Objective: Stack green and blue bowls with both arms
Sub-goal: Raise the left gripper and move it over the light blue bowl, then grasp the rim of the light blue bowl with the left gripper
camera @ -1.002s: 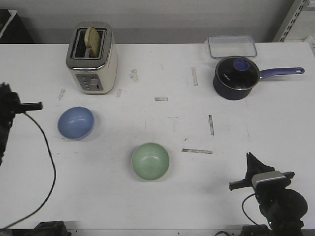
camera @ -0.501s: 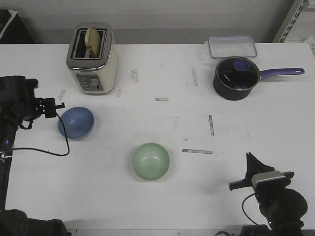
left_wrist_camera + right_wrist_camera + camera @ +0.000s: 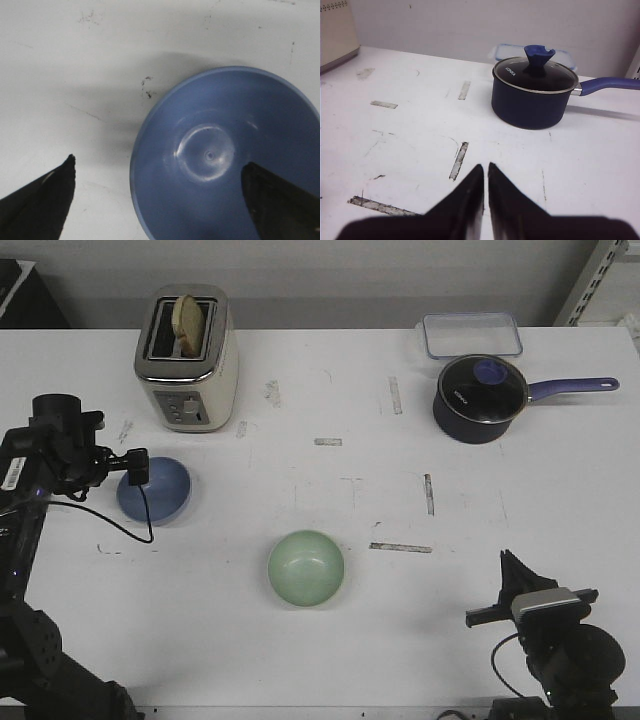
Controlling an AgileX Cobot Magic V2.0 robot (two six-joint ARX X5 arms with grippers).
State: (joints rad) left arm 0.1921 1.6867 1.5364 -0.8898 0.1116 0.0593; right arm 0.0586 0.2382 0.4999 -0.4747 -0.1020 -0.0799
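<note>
The front view looks down and forward over the whole bench point(image 3: 300, 370), taking in both arms at its near edge. The left wrist view hangs close above the blue bowl point(image 3: 225, 155), which lies right under the left claw point(image 3: 157, 200) and shows in the front view too point(image 3: 165, 490). The right wrist view sits low, facing level past the right claw point(image 3: 485, 172) toward the saucepan point(image 3: 530, 97) well ahead, also shared with the front view point(image 3: 478, 398).

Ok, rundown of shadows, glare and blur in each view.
Front view: even, sharp light; soft shadow beside the toaster. Left wrist view: blue bowl has a glare ring at its centre and a dark shadow on the table; left claw fingers blurred. Right wrist view: right claw out of focus, saucepan sharp.
</note>
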